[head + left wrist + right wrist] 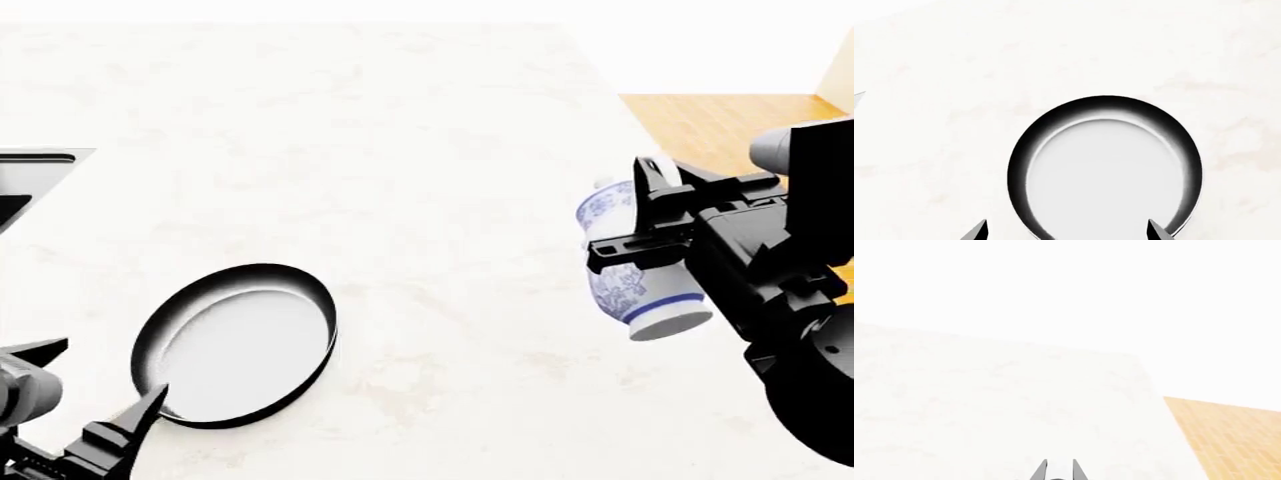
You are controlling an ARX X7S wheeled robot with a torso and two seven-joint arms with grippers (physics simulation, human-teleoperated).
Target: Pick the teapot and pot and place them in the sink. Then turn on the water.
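Note:
The pot (234, 345), a shallow black pan with a pale inside, lies flat on the white counter at the lower left; its handle does not show. My left gripper (104, 375) hovers open at the pan's near rim, and in the left wrist view the pot (1107, 170) lies with its near rim between the spread fingertips of the left gripper (1067, 230). The blue-and-white teapot (625, 275) hangs tilted above the counter at the right, with my right gripper (638, 215) shut on it. The right gripper (1057, 469) shows only two close fingertips. A corner of the sink (40, 160) shows at the left edge.
The white marble counter (441, 200) spreads between the pan and the teapot. Wooden floor (721, 120) lies beyond the counter's right edge, with the same wooden floor (1234, 440) in the right wrist view.

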